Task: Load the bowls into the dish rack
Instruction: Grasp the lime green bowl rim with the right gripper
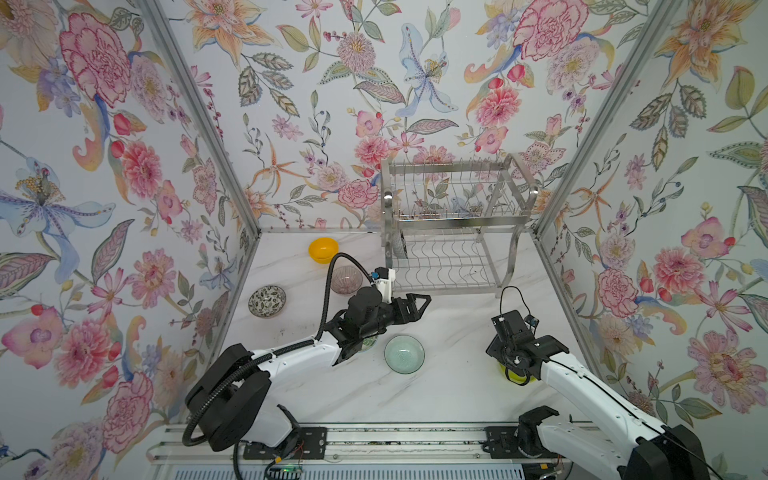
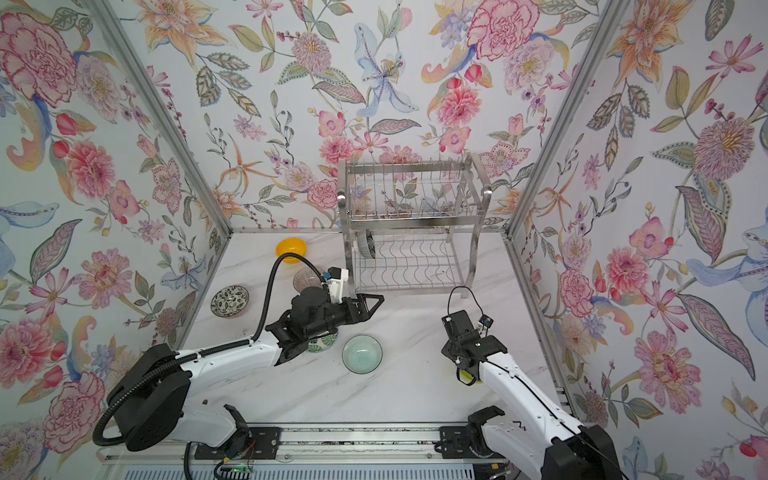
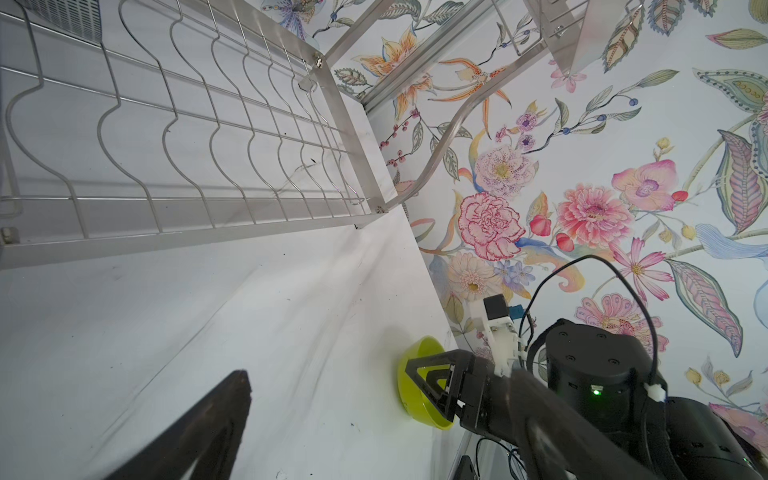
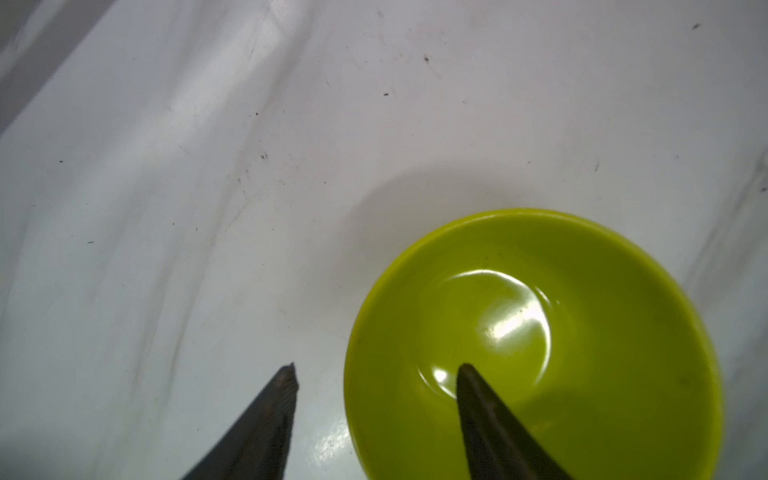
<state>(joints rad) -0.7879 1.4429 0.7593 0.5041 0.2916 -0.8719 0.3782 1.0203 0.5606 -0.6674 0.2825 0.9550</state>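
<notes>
My right gripper (image 4: 376,365) is open and straddles the rim of the lime-green bowl (image 4: 532,340) at the table's right, one finger inside and one outside with a gap. My left gripper (image 1: 419,303) hangs open and empty in front of the dish rack (image 1: 453,228). A dark patterned bowl (image 1: 400,243) stands on edge in the rack's lower tier. On the table lie the orange-yellow bowl (image 1: 323,249), the pinkish glass bowl (image 1: 345,278), the speckled bowl (image 1: 267,301) and the pale green glass bowl (image 1: 404,353). The leaf-print bowl (image 2: 322,343) is half hidden under my left arm.
Flowered walls close in the white marble table (image 1: 436,386) on three sides. The rack stands against the back wall, right of centre. The right wall runs close beside the lime-green bowl (image 3: 415,395). A rail with both arm bases runs along the front edge.
</notes>
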